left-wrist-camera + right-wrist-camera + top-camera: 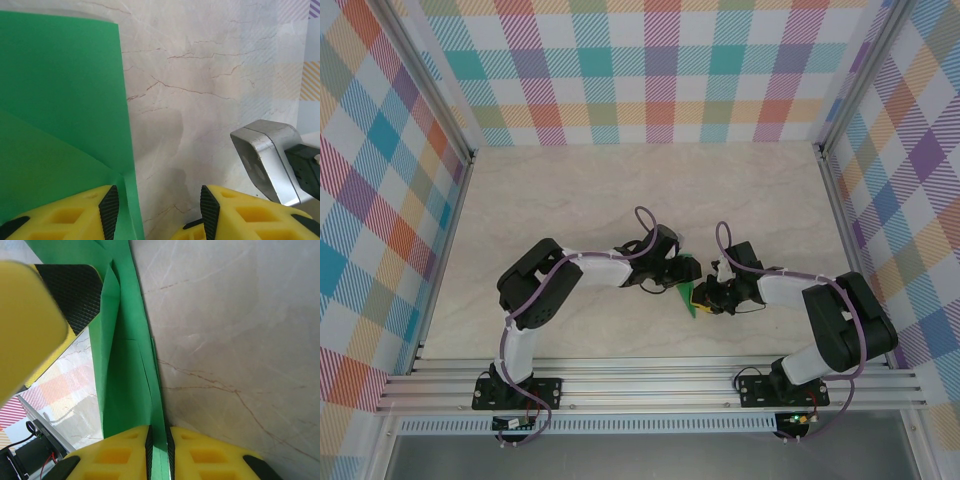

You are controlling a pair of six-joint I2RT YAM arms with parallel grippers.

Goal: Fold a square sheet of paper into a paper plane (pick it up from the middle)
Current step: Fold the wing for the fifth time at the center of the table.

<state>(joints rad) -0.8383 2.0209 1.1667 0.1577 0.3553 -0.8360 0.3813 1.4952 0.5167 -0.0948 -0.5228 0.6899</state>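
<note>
Three plaid walls (660,70), marbled table (620,190); right fingers (120,457) part shut around paper (125,380), left fingers (75,212) apart.

Green paper sheet (127,385) is being seen as thin, matt, smooth paper with sharp creases. Tabletop (210,90) is being read as smooth marble-look surface, faint sheen, brown veining. Left gripper fingers (60,217) and right gripper fingers (215,457) are being shown as matt yellow plastic, grip pads (75,295) as black, diamond-textured rubber. Bracket (265,160) at right is being seen as brushed bare metal. Near rails (650,385) are being seen as ribbed aluminium extrusion.
</note>
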